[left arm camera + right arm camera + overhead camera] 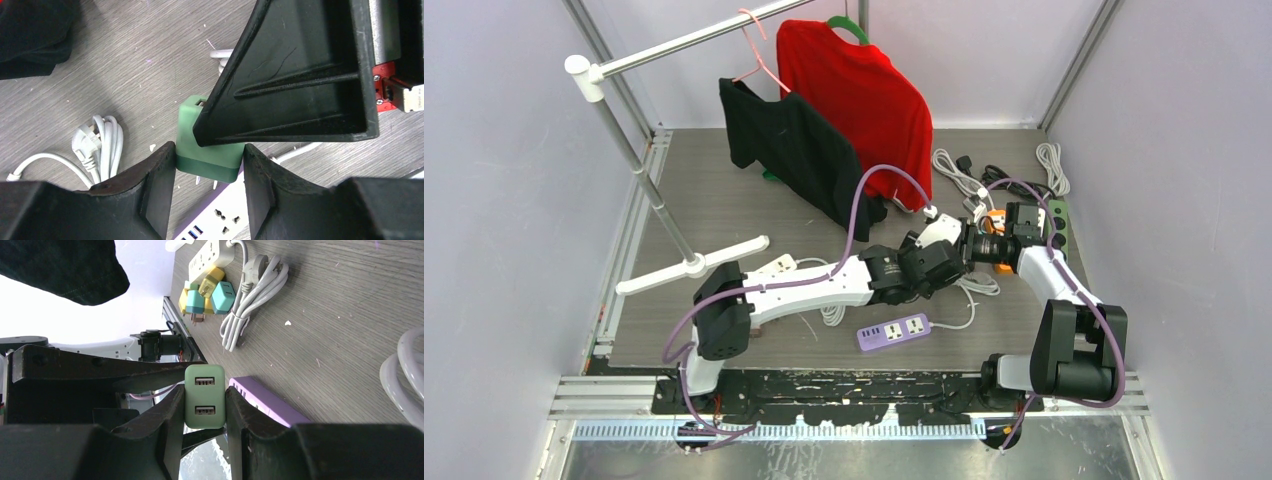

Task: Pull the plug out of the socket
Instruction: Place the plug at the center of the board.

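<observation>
The plug [204,371] is a pale green two-port USB charger with a darker green base [207,167]. My right gripper [205,407] is shut on its sides and holds it in the air. Its two bare prongs [198,178] hang free above the table, out of the purple socket strip [220,220] that lies just below it [892,331]. My left gripper [210,152] faces the right one, and its fingers are still part open on either side of the dark base. In the top view the two grippers meet nose to nose [969,245] and hide the plug.
A white power strip [212,252] carrying yellow and teal plugs [207,295] lies at the left. Bundled white cables [95,140] lie beside it. A clothes rack [694,265] with a black shirt [794,150] and a red shirt [864,95] stands behind. More cables [964,175] lie back right.
</observation>
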{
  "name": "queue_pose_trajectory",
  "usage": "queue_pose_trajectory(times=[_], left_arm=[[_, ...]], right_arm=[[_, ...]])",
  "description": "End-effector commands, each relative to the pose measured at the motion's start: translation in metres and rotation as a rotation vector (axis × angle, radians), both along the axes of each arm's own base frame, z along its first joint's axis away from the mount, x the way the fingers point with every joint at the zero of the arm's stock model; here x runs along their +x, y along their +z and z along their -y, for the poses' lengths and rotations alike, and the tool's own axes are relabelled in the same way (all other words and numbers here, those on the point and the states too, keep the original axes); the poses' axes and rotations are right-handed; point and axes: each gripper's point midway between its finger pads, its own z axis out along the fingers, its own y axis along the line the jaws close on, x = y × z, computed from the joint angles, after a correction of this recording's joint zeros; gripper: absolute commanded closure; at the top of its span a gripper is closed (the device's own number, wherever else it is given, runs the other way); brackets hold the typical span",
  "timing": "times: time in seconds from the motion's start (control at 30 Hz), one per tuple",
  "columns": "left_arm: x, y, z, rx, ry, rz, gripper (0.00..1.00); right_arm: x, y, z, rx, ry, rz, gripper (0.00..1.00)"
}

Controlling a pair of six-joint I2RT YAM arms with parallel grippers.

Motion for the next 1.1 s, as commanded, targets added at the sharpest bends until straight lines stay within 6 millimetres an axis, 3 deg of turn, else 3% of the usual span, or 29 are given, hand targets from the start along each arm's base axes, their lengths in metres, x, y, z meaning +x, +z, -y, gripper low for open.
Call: queue_pose_trajectory(times=[0.0, 0.3, 0.5, 0.53, 0.63, 0.7, 0.73, 0.9, 1.07], left_arm=[[0.009, 0.014, 0.003, -0.042, 0.023, 0.009, 0.53], [0.012, 0.005, 0.005, -0.072, 0.023, -0.059, 0.44], [0.013, 0.003, 0.004, -0.079, 0.023, -0.072, 0.45], [0.013, 0.003, 0.004, -0.079, 0.022, -0.073, 0.47], [0.012, 0.000, 0.003, -0.082, 0.019, -0.078, 0.70], [0.012, -0.002, 0.001, -0.081, 0.024, -0.085, 0.85], [0.012, -0.003, 0.000, -0.081, 0.027, -0.088, 0.87], [0.008, -0.008, -0.017, -0.072, 0.047, -0.084, 0.91], [-0.002, -0.030, -0.060, -0.028, 0.106, -0.089, 0.94]], right_arm=[[0.000, 0.011, -0.001, 0.033, 0.015, 0.037, 0.84], [-0.002, 0.012, -0.002, 0.037, 0.017, 0.040, 0.83], [-0.002, 0.012, -0.002, 0.038, 0.017, 0.043, 0.81], [-0.002, 0.012, -0.001, 0.039, 0.016, 0.041, 0.80], [-0.002, 0.012, -0.002, 0.039, 0.017, 0.043, 0.76], [-0.002, 0.012, -0.002, 0.038, 0.016, 0.043, 0.70], [-0.002, 0.012, -0.002, 0.036, 0.015, 0.042, 0.66], [0.000, 0.012, 0.000, 0.017, 0.010, 0.070, 0.37], [-0.004, 0.010, 0.008, -0.037, 0.028, 0.186, 0.20]])
